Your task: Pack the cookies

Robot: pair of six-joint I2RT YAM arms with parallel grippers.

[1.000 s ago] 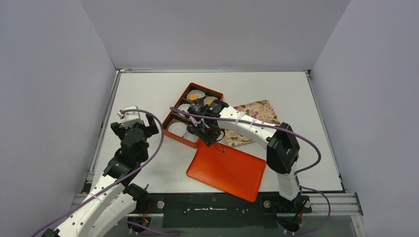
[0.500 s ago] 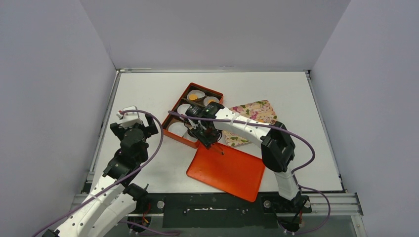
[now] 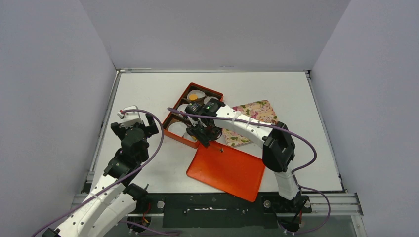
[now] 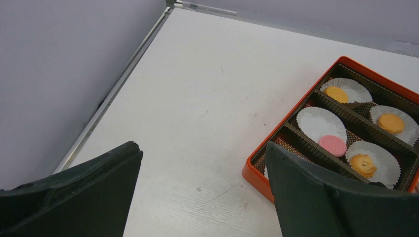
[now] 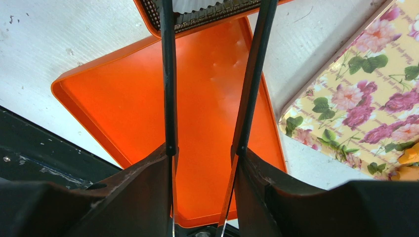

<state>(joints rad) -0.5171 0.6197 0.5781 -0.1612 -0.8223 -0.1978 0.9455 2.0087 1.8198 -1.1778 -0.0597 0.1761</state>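
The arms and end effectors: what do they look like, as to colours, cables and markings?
The left arm and right arm have white links, black joints and a purple cable looped alongside. The left end effector has broad black fingers; the right end effector has long, thin black fingers. A green light shows on the right wrist. No markings legible.

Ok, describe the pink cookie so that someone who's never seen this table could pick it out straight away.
On the white table sits an orange box with dark dividers. Inside it, the pink cookie lies at the edge of an empty-looking white paper cup. It is the only pink disc in the box; the orange-yellow cookies near it each sit inside a cup.
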